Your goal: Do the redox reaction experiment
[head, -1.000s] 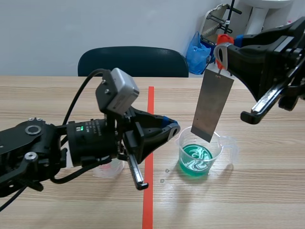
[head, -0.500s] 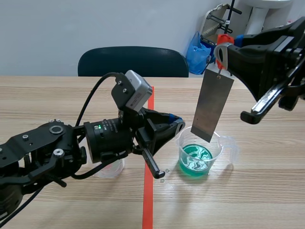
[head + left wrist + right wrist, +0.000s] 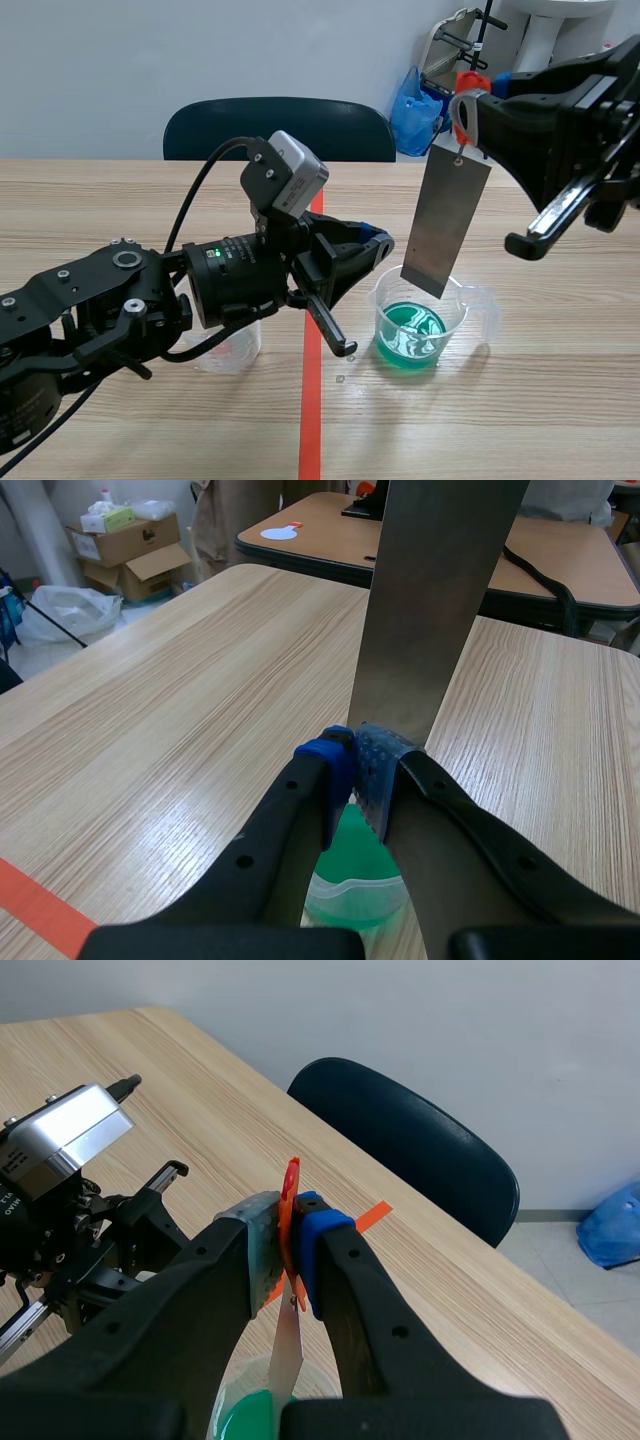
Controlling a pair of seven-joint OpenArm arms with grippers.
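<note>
My right gripper (image 3: 290, 1252) clamped on the orange tag (image 3: 290, 1182), I'd lower the metal strip (image 3: 445, 225) plumb into the beaker (image 3: 460, 315).

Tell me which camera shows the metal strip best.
Scene view: the flat grey metal strip hangs full length from an orange clip, lower end at the clear beaker of green liquid. Left wrist view shows its broad face, bottom behind the jaws. Right wrist view: only its thin edge.
</note>
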